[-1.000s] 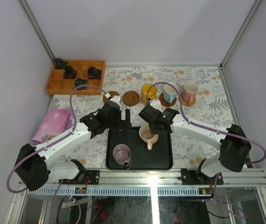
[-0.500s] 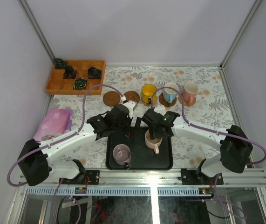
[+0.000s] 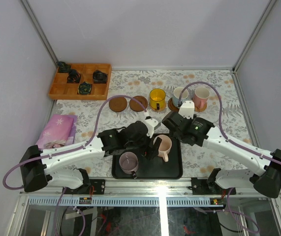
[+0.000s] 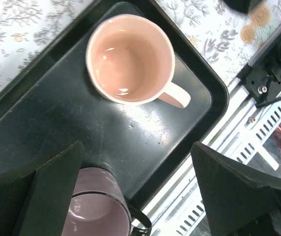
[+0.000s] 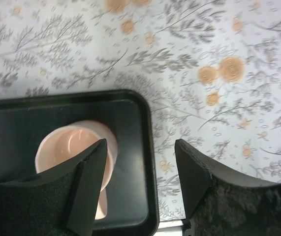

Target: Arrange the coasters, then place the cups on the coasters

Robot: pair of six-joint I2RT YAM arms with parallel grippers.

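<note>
Jaws wide and empty on both arms, the right pair should drop astride the rim of the pale pink handled mug standing on the black rectangular tray, avoiding its handle.

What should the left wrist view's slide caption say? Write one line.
Open left gripper over the black tray, where a pale pink cup and a mauve-grey cup stand upright.

The left arm and right arm have white links, black joints, mauve cables and black gripper fingers.
</note>
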